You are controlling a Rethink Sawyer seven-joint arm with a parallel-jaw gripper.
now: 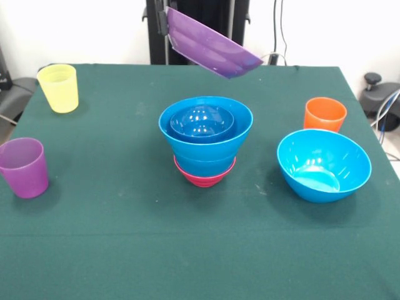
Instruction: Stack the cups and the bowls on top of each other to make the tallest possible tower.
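Purple bowl tilted above tower — cups apart.

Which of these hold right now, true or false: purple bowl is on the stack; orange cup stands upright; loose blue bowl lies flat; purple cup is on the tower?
1. The purple bowl rests on the tower. False: it hangs tilted in the air above it.
2. The orange cup stands upright on the table. True.
3. The loose blue bowl sits level. True.
4. The purple cup tops the tower. False: it stands on the table, below the yellow cup in the picture.
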